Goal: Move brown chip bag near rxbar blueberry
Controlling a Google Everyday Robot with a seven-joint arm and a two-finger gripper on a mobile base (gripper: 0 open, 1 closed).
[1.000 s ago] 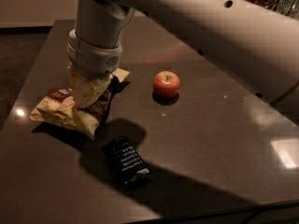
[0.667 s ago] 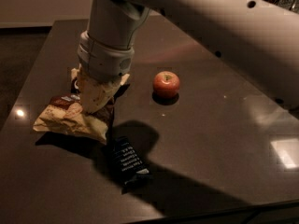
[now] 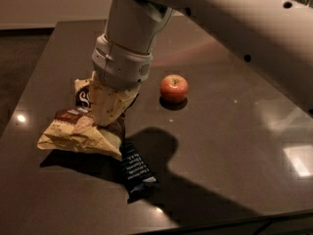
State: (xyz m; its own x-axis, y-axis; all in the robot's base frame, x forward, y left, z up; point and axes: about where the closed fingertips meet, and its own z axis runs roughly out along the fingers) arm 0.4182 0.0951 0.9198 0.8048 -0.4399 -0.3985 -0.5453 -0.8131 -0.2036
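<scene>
The brown chip bag (image 3: 73, 130), cream-tan with a dark brown panel, hangs crumpled at the left of the table. My gripper (image 3: 110, 106) comes down from the big white arm and is opening at the bag's upper middle. The bag's lower right corner lies over the upper end of the rxbar blueberry (image 3: 137, 169), a small dark blue bar with white text, flat on the table just right of and below the bag. The gripper's fingertips are hidden in the bag's folds.
A red apple (image 3: 174, 88) stands to the right of the gripper, apart from the bag. The dark glossy table (image 3: 230, 146) reflects bright lights at right and left. Its front edge runs close below the bar. The white arm spans the upper right.
My gripper has carried the chip bag to the right and toward the bar. The bag's corner now overlaps the bar's end. The apple and the bar have not moved.
</scene>
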